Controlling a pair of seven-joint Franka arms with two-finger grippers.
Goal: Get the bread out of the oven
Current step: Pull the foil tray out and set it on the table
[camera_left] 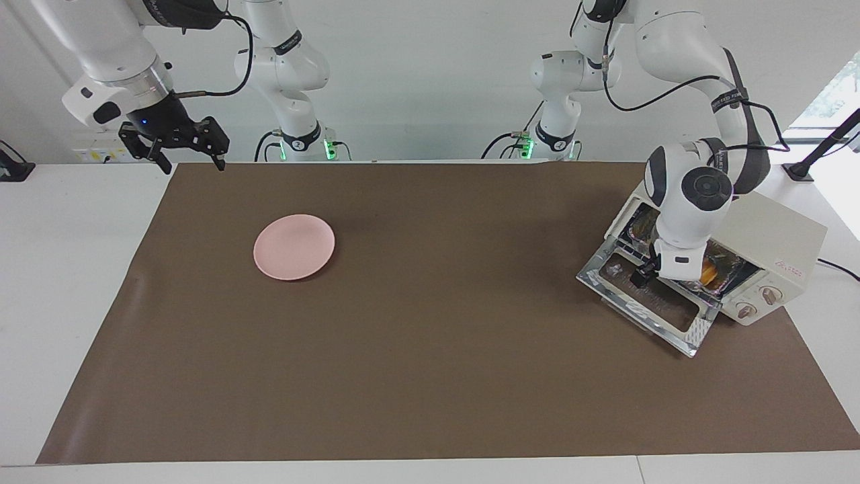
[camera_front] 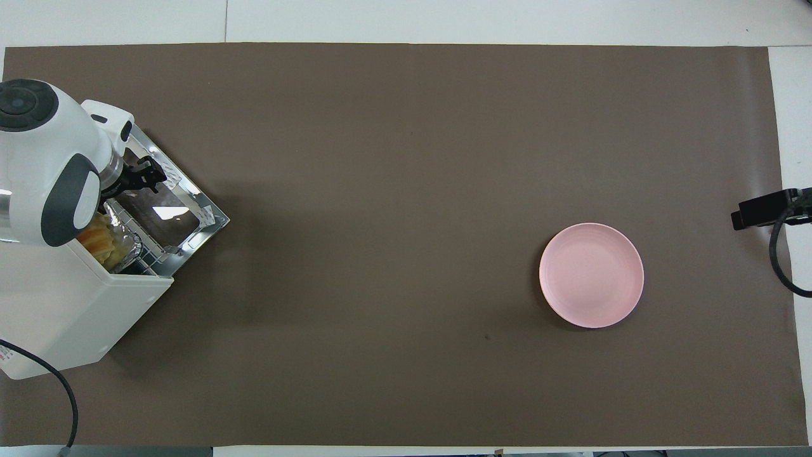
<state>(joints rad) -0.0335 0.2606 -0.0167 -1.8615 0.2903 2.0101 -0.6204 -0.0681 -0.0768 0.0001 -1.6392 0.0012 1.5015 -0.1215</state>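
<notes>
The cream-white oven stands at the left arm's end of the table, also in the overhead view. Its glass door lies dropped open. The golden bread lies inside on a crinkled foil tray, partly hidden by the arm, and also shows in the overhead view. My left gripper hangs low over the open door at the oven's mouth, beside the tray and apart from the bread. My right gripper is open and empty, raised over the mat's edge at the right arm's end.
A round pink plate lies on the brown mat toward the right arm's end. The oven's cable trails off the mat near the robots. The right arm waits.
</notes>
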